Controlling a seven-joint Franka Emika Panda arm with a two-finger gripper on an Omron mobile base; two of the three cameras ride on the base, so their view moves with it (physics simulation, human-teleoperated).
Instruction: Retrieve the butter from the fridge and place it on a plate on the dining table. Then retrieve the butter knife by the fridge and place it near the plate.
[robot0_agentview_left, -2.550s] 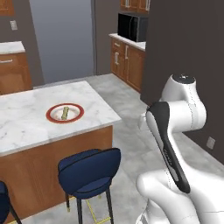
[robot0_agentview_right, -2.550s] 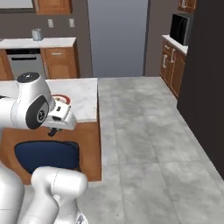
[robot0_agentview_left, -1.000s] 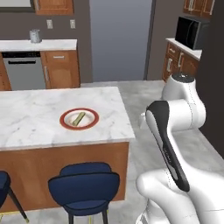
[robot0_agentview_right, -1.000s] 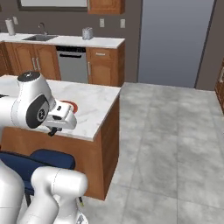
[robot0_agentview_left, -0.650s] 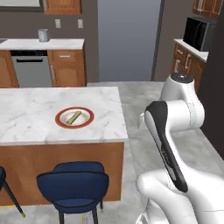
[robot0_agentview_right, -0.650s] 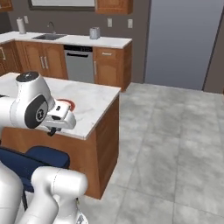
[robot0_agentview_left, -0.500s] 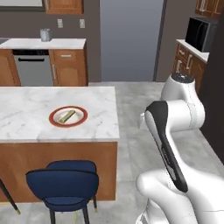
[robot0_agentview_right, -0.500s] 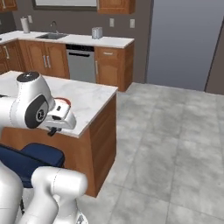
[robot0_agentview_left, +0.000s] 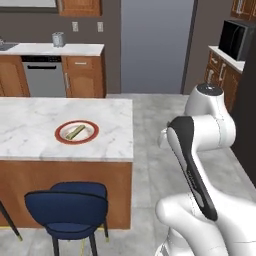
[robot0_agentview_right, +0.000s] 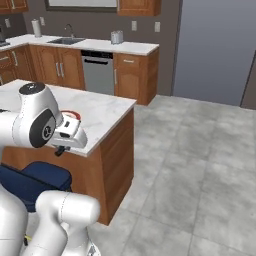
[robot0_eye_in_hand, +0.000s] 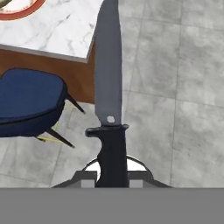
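Pinching the butter knife (robot0_eye_in_hand: 109, 83) by its handle, the tool (robot0_eye_in_hand: 112, 177) is held beside the worktop (robot0_agentview_left: 30, 125), where butter (robot0_agentview_left: 76, 132) rests on the plate (robot0_agentview_left: 62, 136).

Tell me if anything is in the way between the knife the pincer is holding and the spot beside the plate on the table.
Nothing visible blocks it. The butter knife points toward the dining table, whose marble around the plate is bare. The blue stool sits below the tabletop edge, out of the path.
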